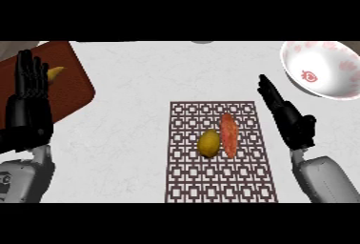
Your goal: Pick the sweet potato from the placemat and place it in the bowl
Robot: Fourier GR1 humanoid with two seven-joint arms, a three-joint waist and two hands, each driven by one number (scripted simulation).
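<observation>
While sweet potato (228, 135) lies on the placemat (184, 183), right hand (285, 113) is straight-fingered; left hand (32, 95) likewise.

A kitchen: a pale worktop (126, 133) holds a patterned placemat (218, 183) bearing a sweet potato (228, 135) and a yellow fruit (208, 143), beside a brown cutting board (70, 93) and a pink-printed white bowl (304, 56).

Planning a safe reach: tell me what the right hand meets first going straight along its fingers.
Probably nothing: the right hand points up-left over bare counter to the view's edge. The bowl sits to its right, off that line.
</observation>
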